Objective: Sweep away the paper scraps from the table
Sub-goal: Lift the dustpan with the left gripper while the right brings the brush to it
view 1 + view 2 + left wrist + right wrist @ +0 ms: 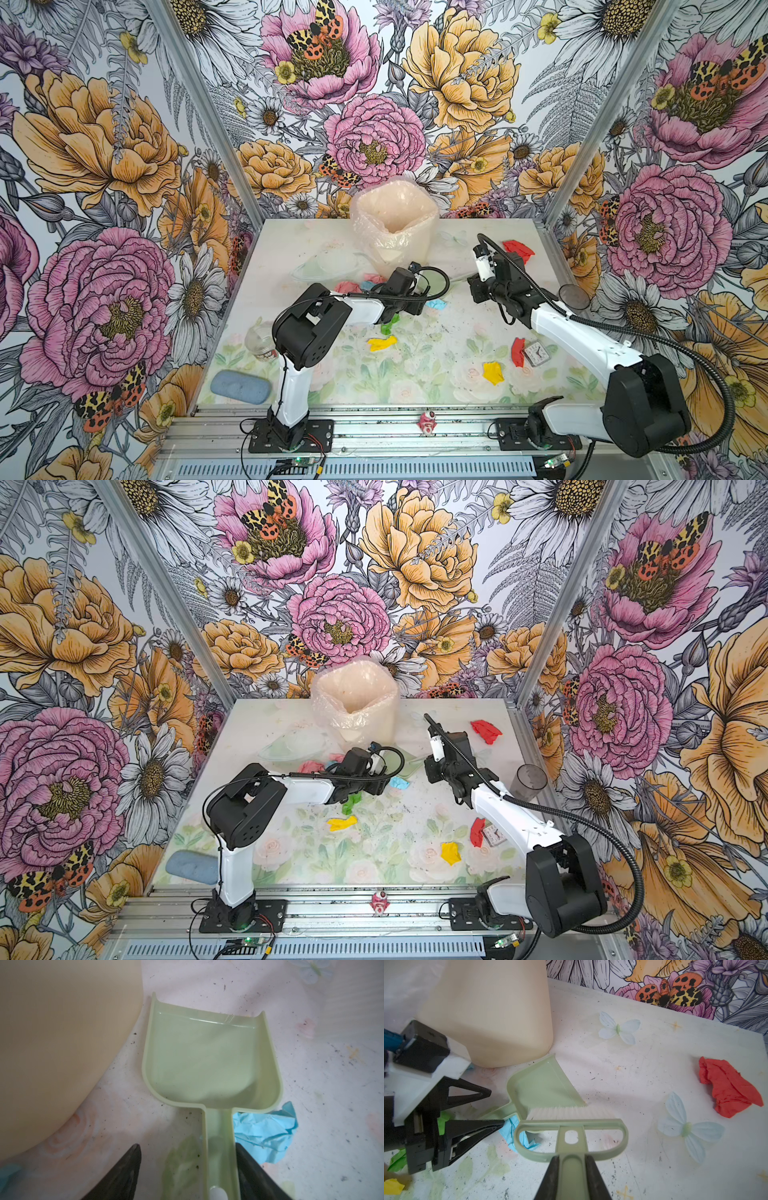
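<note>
Flowered table [436, 332] mid-frame holds scattered scraps [382, 343], a blue scrap [268, 1134] touching the dustpan [207, 1059] whose handle the left gripper [187, 1145] straddles unclenched, so centring before squeezing seems wise, while the right gripper [572, 1157] grips the brush [571, 1123] tight.

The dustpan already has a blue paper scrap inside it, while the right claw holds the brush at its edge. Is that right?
Not quite. The dustpan is empty; the blue paper scrap lies outside it, beside its handle, as the left wrist view shows. The right claw does hold the brush at the dustpan's edge.
</note>
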You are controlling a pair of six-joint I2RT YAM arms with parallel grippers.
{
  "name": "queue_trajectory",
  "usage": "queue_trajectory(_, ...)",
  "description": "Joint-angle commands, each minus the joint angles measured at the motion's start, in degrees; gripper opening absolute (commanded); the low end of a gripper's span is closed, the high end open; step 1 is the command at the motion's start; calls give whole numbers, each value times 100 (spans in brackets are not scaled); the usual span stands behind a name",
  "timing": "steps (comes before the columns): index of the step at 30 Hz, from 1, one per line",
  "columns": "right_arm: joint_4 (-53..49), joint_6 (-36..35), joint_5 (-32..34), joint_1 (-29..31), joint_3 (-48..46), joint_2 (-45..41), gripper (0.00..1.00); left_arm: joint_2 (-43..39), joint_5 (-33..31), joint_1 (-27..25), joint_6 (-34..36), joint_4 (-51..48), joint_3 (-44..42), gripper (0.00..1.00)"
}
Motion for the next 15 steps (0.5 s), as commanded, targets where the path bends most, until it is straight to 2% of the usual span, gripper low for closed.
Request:
queue_trajectory(1,75,78,81,-46,-16,-216,0,101,129,37,-27,45,161,68)
queue_trajectory(15,69,127,141,-95,-228,-521,0,285,61,80,-39,127,365,67)
